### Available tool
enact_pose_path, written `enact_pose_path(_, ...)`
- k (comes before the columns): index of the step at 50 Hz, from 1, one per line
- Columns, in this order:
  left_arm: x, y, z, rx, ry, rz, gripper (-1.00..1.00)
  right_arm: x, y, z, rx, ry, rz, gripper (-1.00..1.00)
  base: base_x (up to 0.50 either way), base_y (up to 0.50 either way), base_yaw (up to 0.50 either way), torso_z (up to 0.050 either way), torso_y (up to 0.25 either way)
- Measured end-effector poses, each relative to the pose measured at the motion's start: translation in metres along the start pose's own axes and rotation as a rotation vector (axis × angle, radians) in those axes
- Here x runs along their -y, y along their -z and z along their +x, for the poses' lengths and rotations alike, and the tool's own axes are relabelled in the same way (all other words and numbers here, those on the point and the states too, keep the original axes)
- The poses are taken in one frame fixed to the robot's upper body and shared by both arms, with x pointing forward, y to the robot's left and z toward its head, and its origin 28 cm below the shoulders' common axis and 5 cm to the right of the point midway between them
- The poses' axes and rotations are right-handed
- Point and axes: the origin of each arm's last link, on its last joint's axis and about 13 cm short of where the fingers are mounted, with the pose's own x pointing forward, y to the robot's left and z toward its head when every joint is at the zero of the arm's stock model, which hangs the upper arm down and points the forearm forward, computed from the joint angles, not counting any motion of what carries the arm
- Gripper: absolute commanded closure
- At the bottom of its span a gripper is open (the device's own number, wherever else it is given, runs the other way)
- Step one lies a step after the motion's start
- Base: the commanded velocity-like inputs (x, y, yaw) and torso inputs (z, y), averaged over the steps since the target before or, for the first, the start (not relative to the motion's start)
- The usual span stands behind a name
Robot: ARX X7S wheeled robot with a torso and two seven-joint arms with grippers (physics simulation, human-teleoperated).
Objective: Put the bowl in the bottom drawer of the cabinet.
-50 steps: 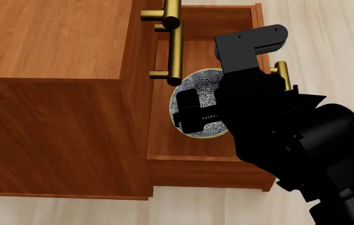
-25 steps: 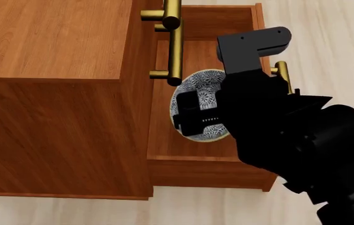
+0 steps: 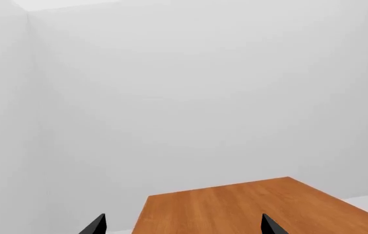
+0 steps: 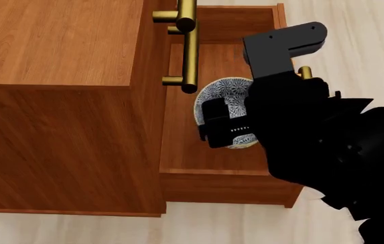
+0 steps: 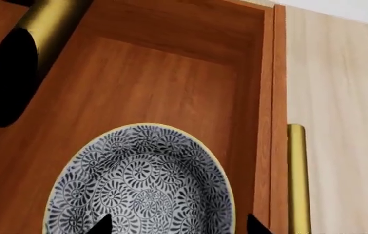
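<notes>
Jaws open over the bowl (image 4: 224, 96), the right gripper (image 4: 227, 129) reaches down over the open bottom drawer (image 4: 185, 152).

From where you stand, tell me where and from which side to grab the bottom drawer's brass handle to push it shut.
Probably grip the brass handle at mid-bar, coming from the floor side in front of the bottom drawer. The bar runs along the drawer's front face and stands off it, so fingers can close across it. The right gripper is over the bowl now.
</notes>
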Motion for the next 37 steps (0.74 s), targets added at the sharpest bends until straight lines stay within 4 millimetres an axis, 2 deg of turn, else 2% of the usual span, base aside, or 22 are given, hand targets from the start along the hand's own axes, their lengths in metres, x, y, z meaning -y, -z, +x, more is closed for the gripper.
enact_pose_path(17,0.001,-0.002,0.001,0.005,0.004,-0.003,-1.00,0.010,-0.007,-0.013,0.020,0.057,-0.009,-1.00,0.00,0.00,0.00,0.000,0.000)
enact_pose_path(37,0.003,-0.006,0.002,0.012,0.011,-0.004,-1.00,0.023,-0.017,-0.052,0.089,0.082,0.011,-1.00,0.00,0.00,0.00,0.000,0.000)
